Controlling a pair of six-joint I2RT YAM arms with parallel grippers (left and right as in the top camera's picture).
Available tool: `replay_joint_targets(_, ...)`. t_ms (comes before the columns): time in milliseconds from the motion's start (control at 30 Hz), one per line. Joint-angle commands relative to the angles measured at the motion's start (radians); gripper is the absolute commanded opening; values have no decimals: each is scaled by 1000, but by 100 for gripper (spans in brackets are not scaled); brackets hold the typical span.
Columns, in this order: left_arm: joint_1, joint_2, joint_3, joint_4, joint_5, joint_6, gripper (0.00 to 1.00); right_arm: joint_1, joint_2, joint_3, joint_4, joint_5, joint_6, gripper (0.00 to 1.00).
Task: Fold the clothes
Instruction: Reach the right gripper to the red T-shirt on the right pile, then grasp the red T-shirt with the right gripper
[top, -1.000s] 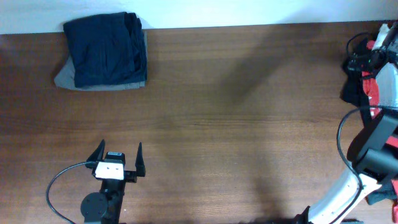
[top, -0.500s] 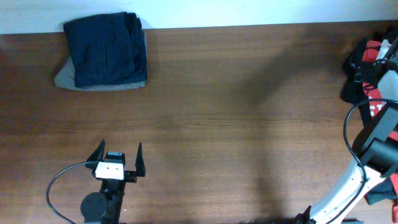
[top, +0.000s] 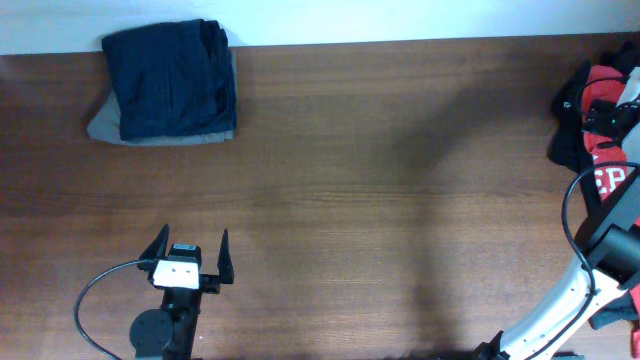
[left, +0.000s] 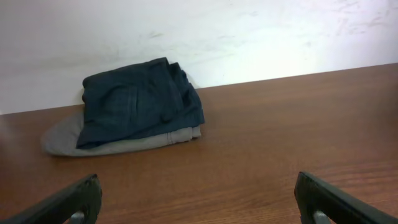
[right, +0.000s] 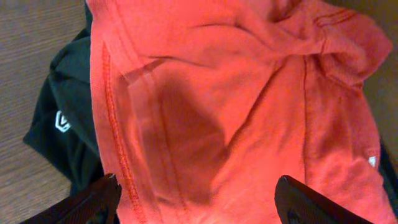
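Observation:
The clothes lie in two places. An orange-red T-shirt (right: 236, 93) is crumpled over a black garment (right: 62, 124) at the table's far right (top: 605, 95). My right gripper (right: 196, 182) hovers close over the red fabric, open, with its fingers straddling a stitched seam and not pinching it. A folded navy garment (top: 170, 78) rests on a grey one (top: 105, 125) at the back left. My left gripper (top: 193, 236) stands open near the front edge with nothing between its fingers (left: 81, 199), facing the navy stack (left: 140, 102).
The brown wooden table (top: 380, 200) meets a white wall (left: 249, 37) along its far edge. My right arm (top: 610, 230) and its cable curve along the right border. The black garment (top: 565, 150) lies near the right edge.
My right arm has swung further right, uncovering more of the red T-shirt and its white lettering. The left arm has not moved.

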Motion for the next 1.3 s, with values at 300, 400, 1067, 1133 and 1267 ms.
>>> replay_joint_targets(300, 6, -8, -9, 2, 14, 16, 99, -6, 80, 21, 32, -27, 11, 82)
replay_joint_targets(400, 6, -8, -9, 2, 14, 16, 99, -6, 80, 22, 42, -27, 11, 75)
replay_joint_targets(1067, 6, -8, -9, 2, 14, 16, 99, -7, 76, 35, 33, -58, 91, 33)
replay_joint_targets(1133, 6, -8, -9, 2, 14, 16, 99, -7, 74, 35, 28, -58, 93, 27)
replay_joint_targets(1267, 6, -8, -9, 2, 14, 16, 99, -6, 55, 35, 24, -58, 114, 12)
